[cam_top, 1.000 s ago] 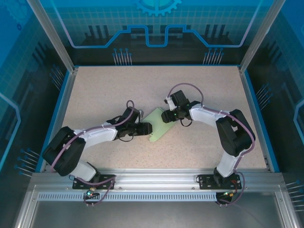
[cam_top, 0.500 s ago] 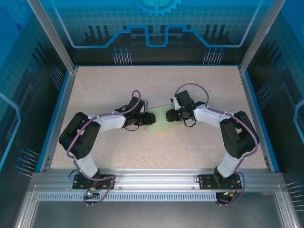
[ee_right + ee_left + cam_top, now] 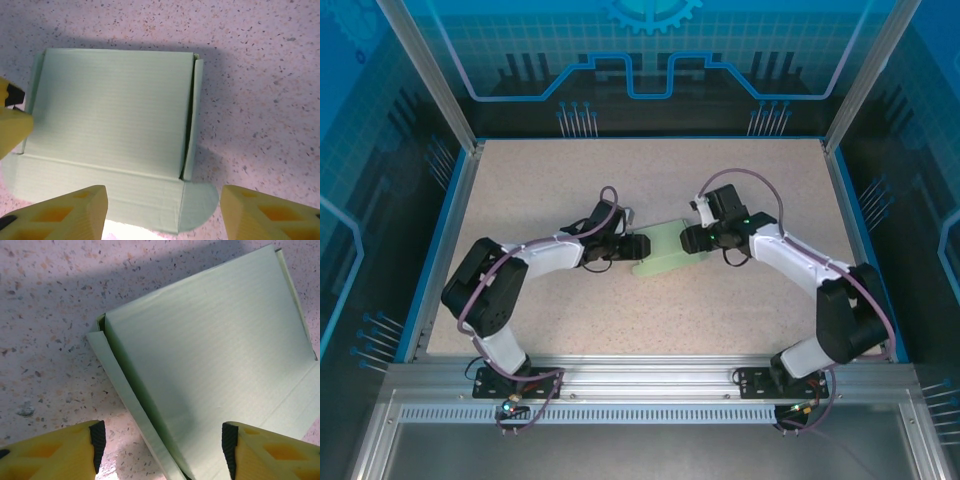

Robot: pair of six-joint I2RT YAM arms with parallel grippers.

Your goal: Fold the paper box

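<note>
- Lying flat on bench, centre: box, pale green, partly folded, side wall raised.
- Left gripper at box's left end; jaws apart, straddling its edge, nothing clamped.
- Right gripper at right end; jaws apart above front flap, nothing clamped.

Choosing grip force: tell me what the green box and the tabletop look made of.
The paper box: likely thin card, matte pale mint, with fine ribbed lines and crisp creases. The tabletop: hard, pale, dark-speckled, perhaps stone-look laminate; the look leaves it open.
</note>
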